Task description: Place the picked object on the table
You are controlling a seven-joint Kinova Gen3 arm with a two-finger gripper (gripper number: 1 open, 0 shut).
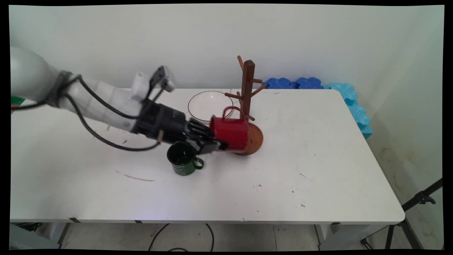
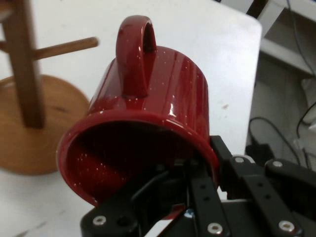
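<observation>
Green mug [image 1: 183, 160] sits upright on the counter [image 1: 283, 170] nearest the camera, handle to picture right, just below the tool [image 1: 212, 141]. Tool is clamped on the rim of a red mug [image 1: 230, 132]: in the hand view one finger goes inside the mouth, the other presses the outer wall [image 2: 237, 173]. Red mug [image 2: 148, 123] is held on its side, mouth toward the arm, handle up, and it looks clear of the counter. Right behind it stands the wooden mug tree [image 1: 247, 106] on its round base, pegs bare; a peg [image 2: 64, 48] shows just beside the red mug's handle. Farther back, a white plate [image 1: 208, 104] with a dark rim lies flat. Blue foam pieces [image 1: 318, 85] line the far edge by the wall.
</observation>
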